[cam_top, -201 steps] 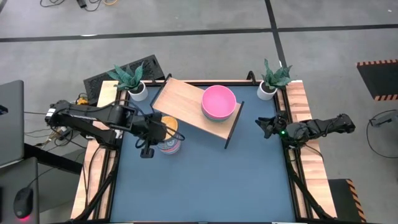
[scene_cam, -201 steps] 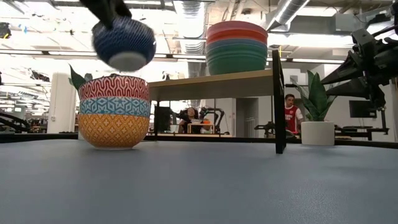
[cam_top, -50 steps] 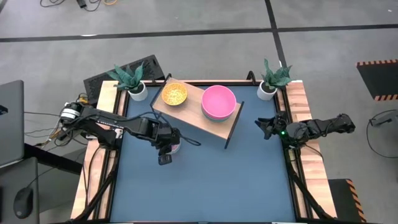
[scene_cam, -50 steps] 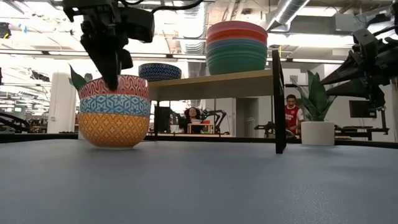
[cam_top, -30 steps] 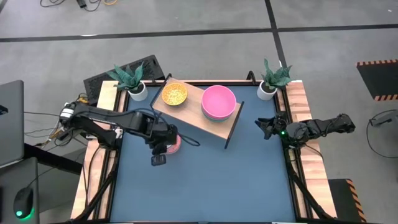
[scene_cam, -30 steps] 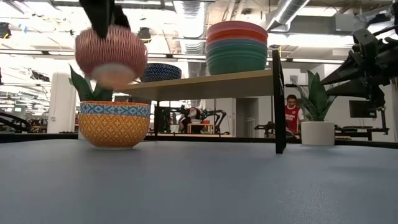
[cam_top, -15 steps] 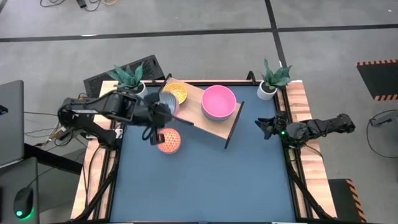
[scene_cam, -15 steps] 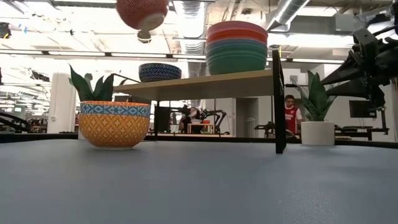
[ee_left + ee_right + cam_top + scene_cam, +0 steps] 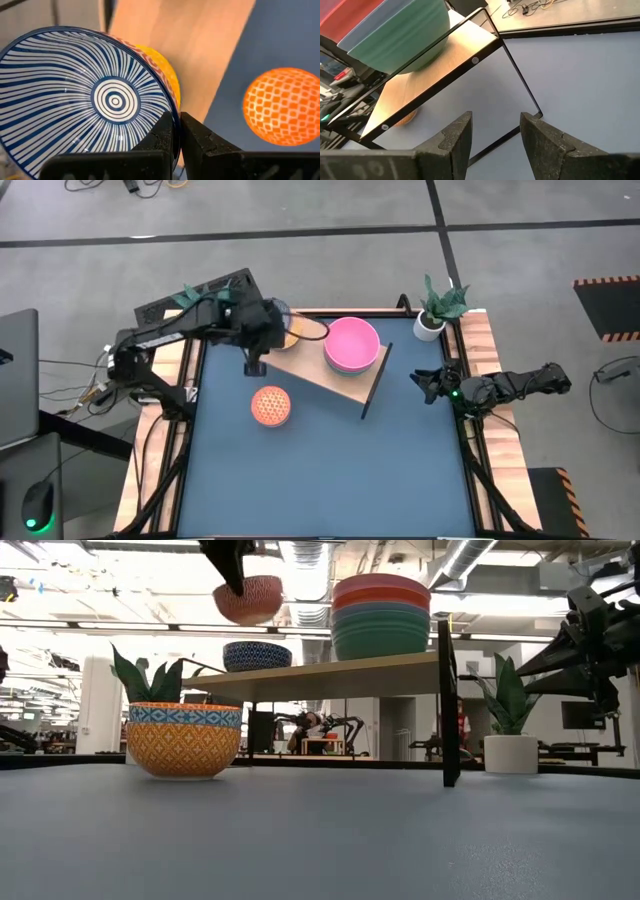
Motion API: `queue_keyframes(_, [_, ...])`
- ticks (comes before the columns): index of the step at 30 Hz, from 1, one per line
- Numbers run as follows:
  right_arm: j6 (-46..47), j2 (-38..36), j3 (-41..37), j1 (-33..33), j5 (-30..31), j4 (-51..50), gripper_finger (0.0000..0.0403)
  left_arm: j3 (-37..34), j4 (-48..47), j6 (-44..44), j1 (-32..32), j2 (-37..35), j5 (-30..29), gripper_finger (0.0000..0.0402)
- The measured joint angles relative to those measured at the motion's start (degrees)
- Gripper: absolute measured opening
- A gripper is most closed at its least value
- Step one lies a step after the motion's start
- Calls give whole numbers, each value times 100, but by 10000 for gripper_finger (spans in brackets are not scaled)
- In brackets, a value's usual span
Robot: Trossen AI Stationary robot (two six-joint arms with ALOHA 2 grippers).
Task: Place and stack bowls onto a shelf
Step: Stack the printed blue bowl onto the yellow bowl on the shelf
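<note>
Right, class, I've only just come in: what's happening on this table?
The left gripper is shut on the rim of a red patterned bowl, holding it in the air above a dark blue bowl on the shelf. Two small bowls wait stacked on the table. The right gripper waits open at the table's right side.

A big blue table (image 9: 330, 470) is sitting in the middle of a grey floor (image 9: 330, 270), with wooden rails (image 9: 495, 380) running along its two sides. Two little white pots with green plants are standing at its far corners. One plant (image 9: 437, 308) is showing well by the right rail. The other plant (image 9: 190, 296) is mostly hiding behind something dark. A grey laptop (image 9: 17, 375) is lying off to the left. Black lines (image 9: 440, 220) are crossing the floor.
</note>
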Motion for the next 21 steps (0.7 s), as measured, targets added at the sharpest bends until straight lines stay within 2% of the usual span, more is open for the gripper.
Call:
queue_keyframes(2, [0, 0, 0, 1, 35, 0, 191, -7, 6, 285, 241, 78, 349, 0])
queue_keyframes(6, [-2, 1, 0, 0, 81, -2, 191, -7, -97, 755, 502, 225, 575, 0])
queue_keyframes(14, [29, 72, 0, -91, 89, -2, 191, -4, -236, 1327, 771, 474, 879, 0])
queue_keyframes(21, [44, 77, 0, -229, 86, -1, 191, -4, -168, 1630, 861, 591, 905, 0])
